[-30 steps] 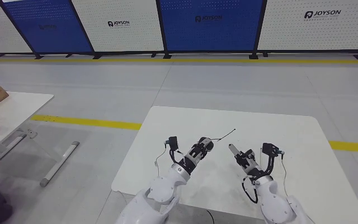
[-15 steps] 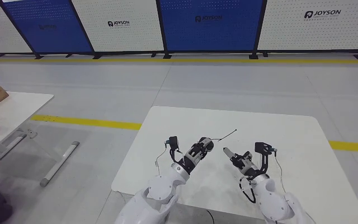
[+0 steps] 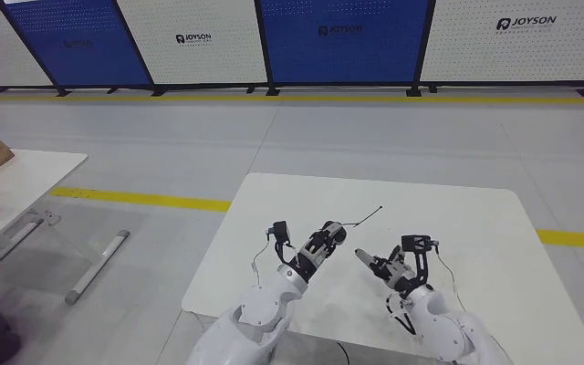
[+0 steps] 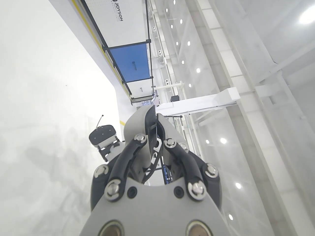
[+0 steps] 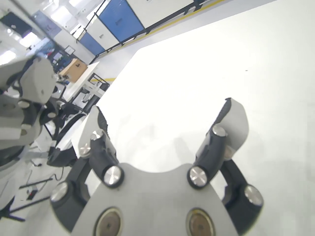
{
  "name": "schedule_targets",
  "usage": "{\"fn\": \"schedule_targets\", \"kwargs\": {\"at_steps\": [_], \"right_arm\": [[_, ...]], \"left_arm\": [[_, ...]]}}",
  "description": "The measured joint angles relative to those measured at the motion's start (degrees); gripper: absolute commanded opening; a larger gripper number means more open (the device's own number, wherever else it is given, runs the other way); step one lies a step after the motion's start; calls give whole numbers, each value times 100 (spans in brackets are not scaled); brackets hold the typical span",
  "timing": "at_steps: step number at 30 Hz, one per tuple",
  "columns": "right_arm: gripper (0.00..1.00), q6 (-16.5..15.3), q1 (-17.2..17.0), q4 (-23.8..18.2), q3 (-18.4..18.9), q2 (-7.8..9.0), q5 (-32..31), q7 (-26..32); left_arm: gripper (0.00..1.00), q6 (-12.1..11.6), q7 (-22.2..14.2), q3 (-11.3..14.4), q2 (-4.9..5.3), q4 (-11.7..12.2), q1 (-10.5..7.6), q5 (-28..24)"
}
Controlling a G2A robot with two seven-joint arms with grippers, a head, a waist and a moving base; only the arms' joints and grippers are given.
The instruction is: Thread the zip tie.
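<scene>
A thin black zip tie (image 3: pixel 365 217) juts out over the white table (image 3: pixel 456 210), one end pinched in my left gripper (image 3: pixel 339 230). In the left wrist view that gripper (image 4: pixel 155 116) is shut, with a sliver of the zip tie (image 4: pixel 156 130) between its pads. My right gripper (image 3: pixel 363 258) hovers just to the right of the left one and slightly nearer the robot, below the tie's free end. Its fingers are spread wide and empty in the right wrist view (image 5: pixel 165 112). There the left gripper (image 5: pixel 32 79) shows close by.
The table's far half (image 3: pixel 383 187) and right side (image 3: pixel 493 265) are bare. A second white table (image 3: pixel 27 178) stands off to the left across a floor gap. Blue and white panels (image 3: pixel 342 41) line the back.
My right gripper has swung left and a little nearer the robot, closing in on the left gripper. The left gripper and the zip tie have barely shifted.
</scene>
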Motion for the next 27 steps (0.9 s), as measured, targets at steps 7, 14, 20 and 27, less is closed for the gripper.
{"fn": "schedule_targets", "kwargs": {"at_steps": [7, 14, 20, 27], "right_arm": [[100, -341, -83, -16, 52, 22, -163, -374], [100, -346, -113, -28, 33, 15, -108, -448], [49, -138, -140, -76, 62, -8, -10, -748], [42, -171, -177, -144, 51, -7, -30, -735]], "left_arm": [[0, -60, 98, -18, -8, -22, 14, -29], [0, -48, 80, -5, -9, -15, 9, -15], [0, 4, 15, 73, -12, -31, -6, 147], [0, 136, 88, 183, -34, 23, -59, 265]]}}
